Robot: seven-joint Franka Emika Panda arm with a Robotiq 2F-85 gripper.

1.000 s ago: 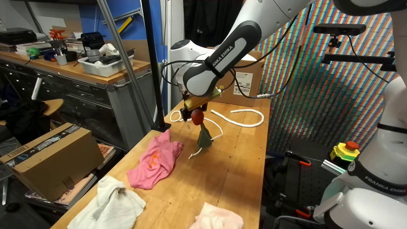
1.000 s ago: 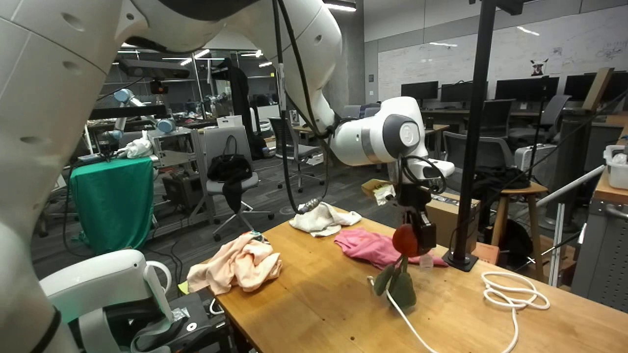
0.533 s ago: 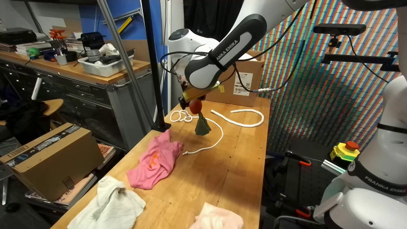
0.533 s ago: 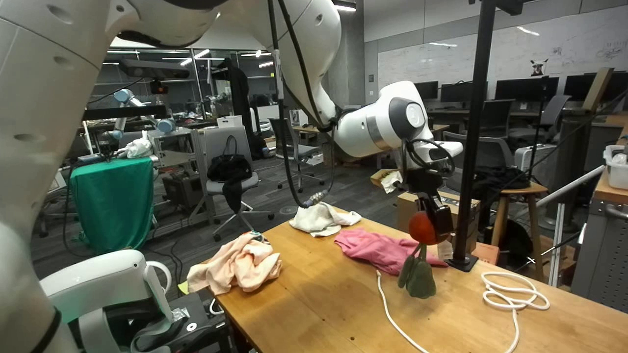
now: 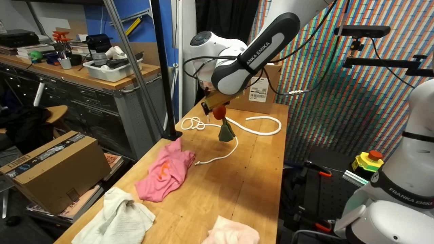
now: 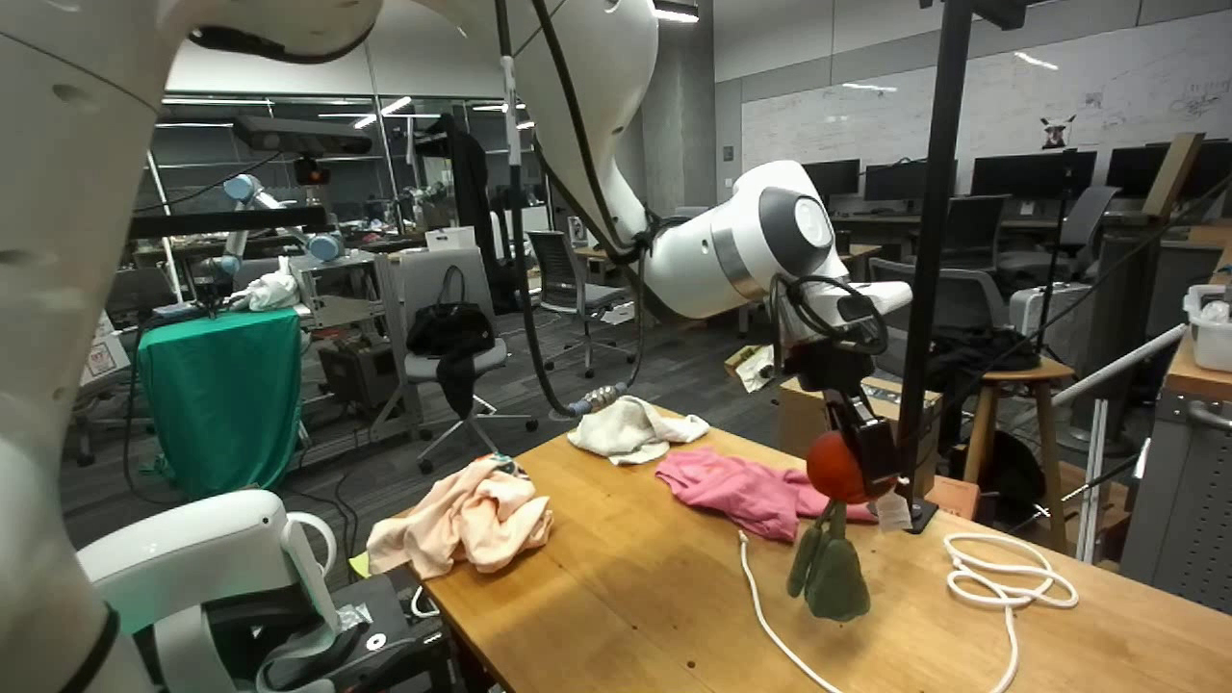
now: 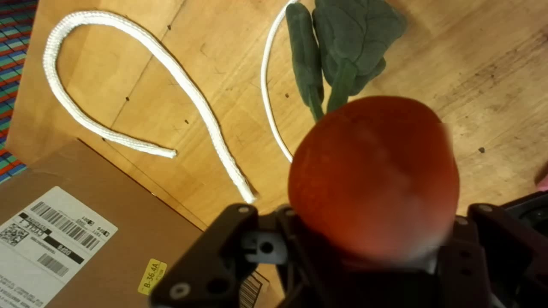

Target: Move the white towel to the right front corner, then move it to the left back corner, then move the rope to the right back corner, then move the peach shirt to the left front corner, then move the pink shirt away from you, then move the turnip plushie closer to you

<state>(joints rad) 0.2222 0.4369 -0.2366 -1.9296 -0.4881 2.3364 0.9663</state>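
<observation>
- The gripper (image 7: 374, 218) was clenched around the turnip plushie (image 6: 834, 464), green leaves (image 6: 837, 582) down.
- The turnip plushie hung over the wooden table (image 5: 217, 189), clearance hard to judge.
- The pink shirt (image 5: 162, 178) lay between the white towel (image 5: 118, 217) and the black post (image 5: 164, 67).

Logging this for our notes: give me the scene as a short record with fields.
Gripper: shut on turnip
Leaves: hanging; contact with table unclear
Pink shirt: crumpled on table
White towel: crumpled, beside pink shirt
Peach shirt: crumpled, at table edge
Thin rope: white, looped toward one end
Thick rope: white, bent into an open curve
</observation>
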